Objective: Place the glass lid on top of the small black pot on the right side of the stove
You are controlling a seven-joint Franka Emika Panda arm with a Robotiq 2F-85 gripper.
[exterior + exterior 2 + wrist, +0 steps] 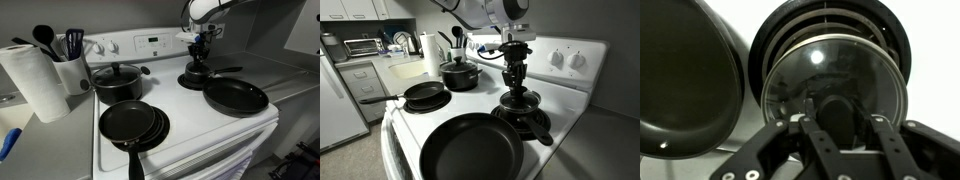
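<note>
Gripper (837, 122), jaws drawn in close about the black knob (836, 108) of the glass lid (830, 65), holds it at frame centre over the small black pot (196, 82) on the stove (182, 112); the lid looks rigid, smooth and breakable, and the knob is its safest hold.

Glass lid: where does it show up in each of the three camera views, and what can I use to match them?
In an exterior view: the glass lid is right of centre, in the upper half, directly under the arm.
In an exterior view: it is just right of centre, at mid height.
Wrist view: it fills the centre and right.
Shared landmark: the wide frying pan next to it.
</note>
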